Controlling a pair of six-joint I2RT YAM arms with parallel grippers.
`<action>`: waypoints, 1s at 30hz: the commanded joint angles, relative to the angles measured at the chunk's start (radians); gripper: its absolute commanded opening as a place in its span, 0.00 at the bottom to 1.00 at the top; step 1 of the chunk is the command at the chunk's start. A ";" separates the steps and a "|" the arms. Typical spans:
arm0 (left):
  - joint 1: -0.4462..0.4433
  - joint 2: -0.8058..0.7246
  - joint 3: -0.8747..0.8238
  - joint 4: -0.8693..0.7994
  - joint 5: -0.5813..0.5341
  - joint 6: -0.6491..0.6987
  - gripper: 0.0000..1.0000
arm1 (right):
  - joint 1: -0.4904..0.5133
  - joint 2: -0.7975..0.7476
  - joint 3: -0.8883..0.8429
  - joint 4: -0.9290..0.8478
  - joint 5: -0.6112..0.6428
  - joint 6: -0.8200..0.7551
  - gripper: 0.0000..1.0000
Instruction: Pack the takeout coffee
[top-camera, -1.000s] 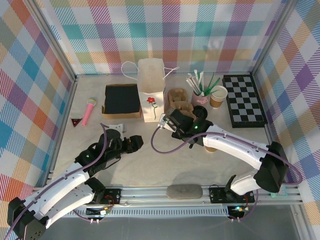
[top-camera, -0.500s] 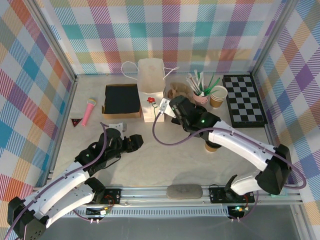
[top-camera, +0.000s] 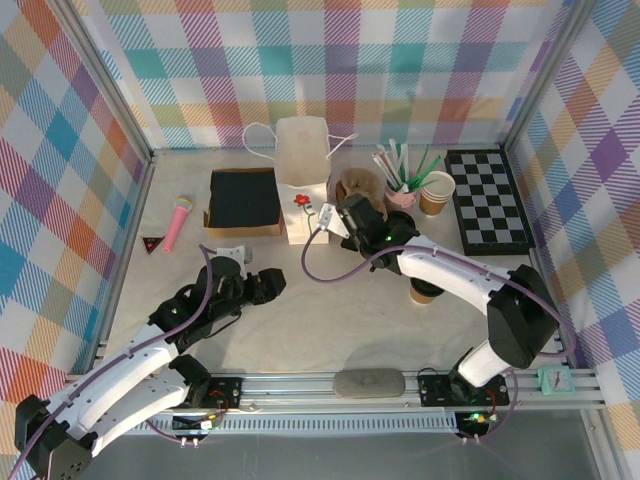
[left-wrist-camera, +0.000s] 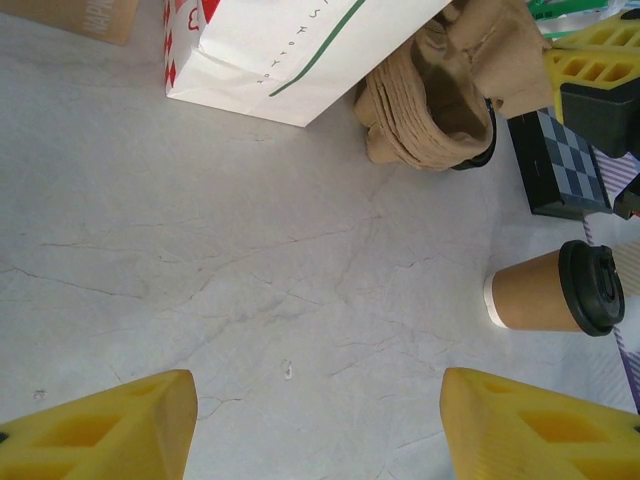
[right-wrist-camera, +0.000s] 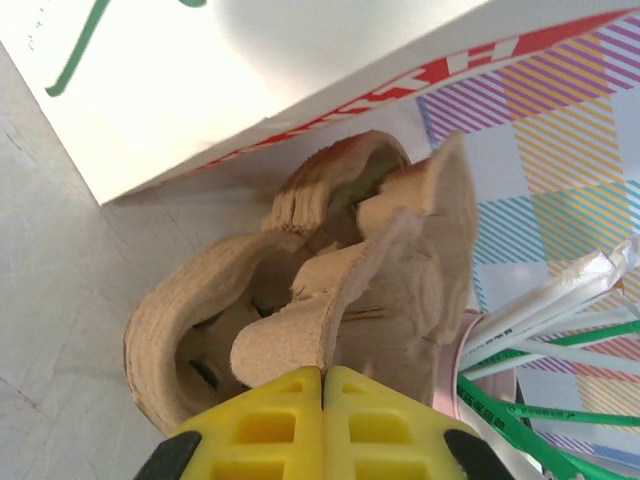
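Observation:
The takeout coffee (top-camera: 422, 293) (left-wrist-camera: 555, 290), a brown paper cup with a black lid, stands on the table right of centre, partly under my right forearm. My right gripper (top-camera: 354, 204) (right-wrist-camera: 322, 378) is shut on the thin edge of a brown pulp cup carrier (top-camera: 360, 184) (right-wrist-camera: 330, 300), which is tipped up beside the white paper bag (top-camera: 303, 165) (left-wrist-camera: 290, 50) (right-wrist-camera: 250, 80). My left gripper (top-camera: 266, 285) (left-wrist-camera: 320, 410) hovers open over bare table, well left of the coffee, with nothing between its yellow fingers (left-wrist-camera: 110, 425).
A pink cup of straws (top-camera: 400, 190) (right-wrist-camera: 560, 330) and an open paper cup (top-camera: 436, 192) stand to the right of the carrier. A checkerboard (top-camera: 488, 200) lies at the back right, and a black tray (top-camera: 244, 200), a pink microphone (top-camera: 178, 222) at the back left.
My right gripper moved away from the table's middle toward the bag, taking the carrier with it and tipping it up on edge. The left arm and the coffee stayed put.

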 joint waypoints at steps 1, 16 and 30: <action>0.013 -0.012 0.025 -0.020 -0.016 0.015 0.65 | 0.004 0.012 0.007 -0.010 -0.059 0.033 0.04; 0.016 -0.013 0.027 -0.022 -0.016 0.019 0.65 | -0.003 -0.011 0.108 -0.293 -0.224 0.101 0.44; 0.022 -0.042 0.046 -0.037 0.002 0.032 0.65 | -0.288 0.046 0.351 -0.545 -0.751 -0.146 0.64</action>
